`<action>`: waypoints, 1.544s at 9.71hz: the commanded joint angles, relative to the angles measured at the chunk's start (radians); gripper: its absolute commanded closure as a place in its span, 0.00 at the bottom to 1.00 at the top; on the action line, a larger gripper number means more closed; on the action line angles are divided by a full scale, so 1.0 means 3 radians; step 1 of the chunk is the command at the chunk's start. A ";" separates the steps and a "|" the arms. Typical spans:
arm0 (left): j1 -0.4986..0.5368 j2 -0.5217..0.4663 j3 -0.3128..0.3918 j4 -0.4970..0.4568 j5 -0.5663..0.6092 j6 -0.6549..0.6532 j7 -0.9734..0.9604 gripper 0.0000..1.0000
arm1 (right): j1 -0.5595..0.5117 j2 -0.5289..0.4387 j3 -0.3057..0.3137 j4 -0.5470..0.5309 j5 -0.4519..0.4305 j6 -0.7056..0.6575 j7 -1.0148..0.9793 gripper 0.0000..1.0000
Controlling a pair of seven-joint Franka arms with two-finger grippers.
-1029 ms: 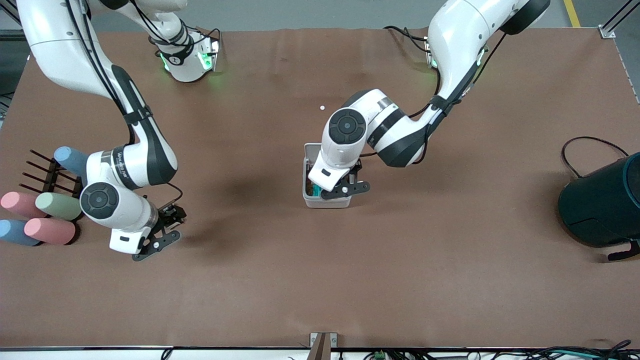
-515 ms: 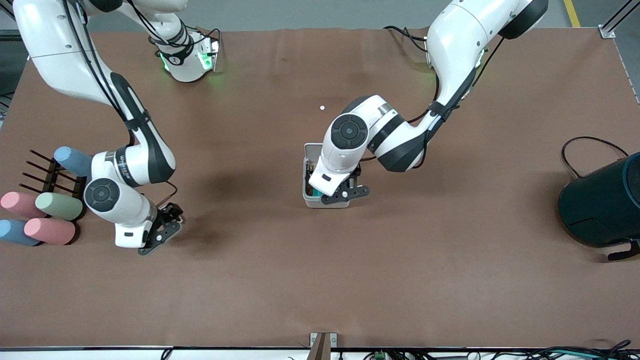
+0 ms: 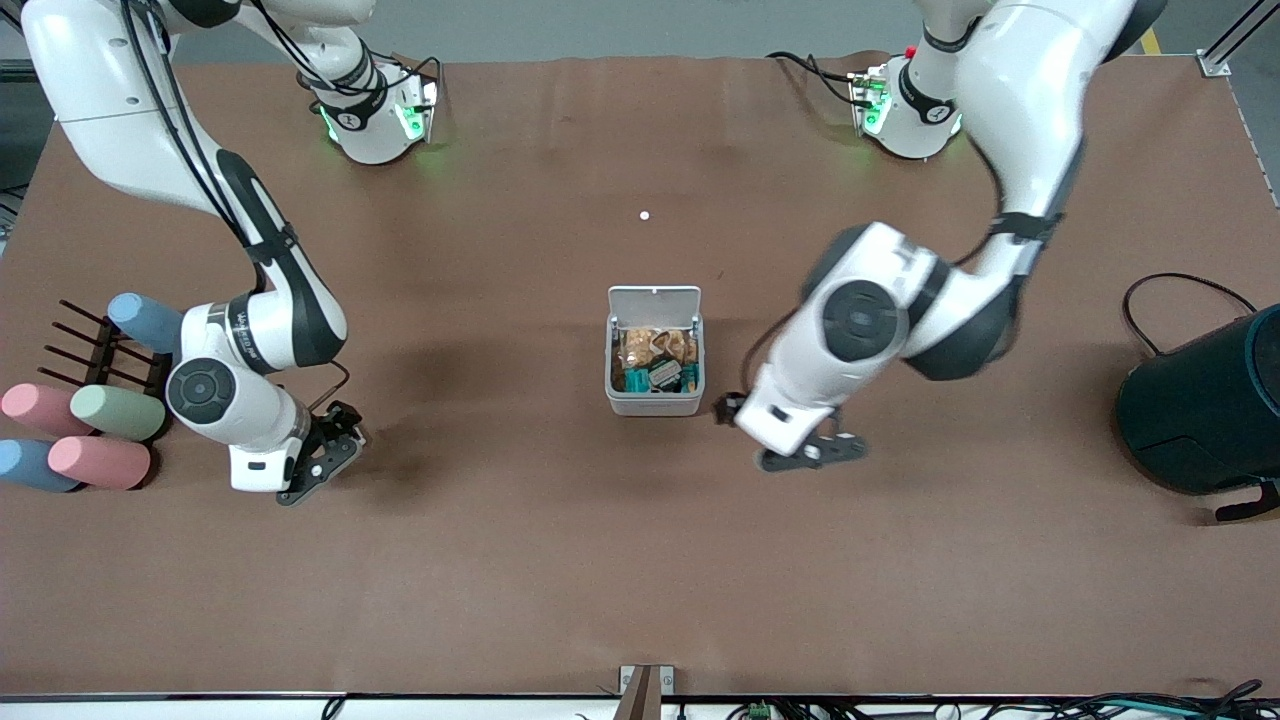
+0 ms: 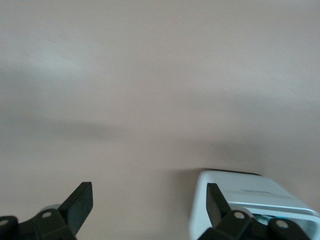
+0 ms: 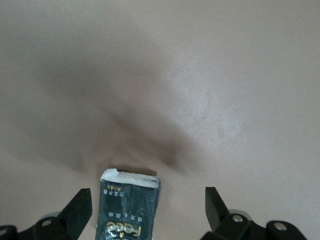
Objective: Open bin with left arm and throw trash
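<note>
Left claw [image 3: 812,452] swung off square white bin [image 3: 654,403], released, right claw [image 5: 147,212] open over glossy black packet [image 5: 126,206]

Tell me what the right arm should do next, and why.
Probably lower the right pincer and close on the black packet. Its fingers are open and the packet lies on the table between them. The bin lid is already up, and the left pincer is beside it.

Brown table [image 3: 560,560] with bin [image 3: 654,400], black packet [image 5: 128,207], drum [image 3: 1200,410], cylinders [image 3: 100,462].
</note>
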 commanded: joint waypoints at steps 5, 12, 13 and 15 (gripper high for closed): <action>0.0802 -0.0890 -0.0055 -0.0085 -0.0016 -0.0943 0.0850 0.00 | -0.0077 0.0074 0.0048 -0.0100 -0.0105 0.0110 -0.0027 0.15; 0.1391 -0.1347 -0.0045 -0.0100 -0.0426 -0.1449 0.1741 0.00 | -0.0093 0.0099 0.0048 -0.0146 -0.0105 0.0140 -0.0022 0.42; 0.1326 -0.1423 -0.0009 -0.0106 -0.0451 -0.1531 0.1736 0.00 | -0.0093 0.0099 0.0053 -0.0146 -0.0105 0.0140 -0.0022 0.44; 0.0680 -0.1617 0.0753 -0.0192 -0.0527 -0.1567 0.1751 0.00 | -0.0093 0.0094 0.0054 -0.0141 -0.0105 0.0125 -0.0022 0.47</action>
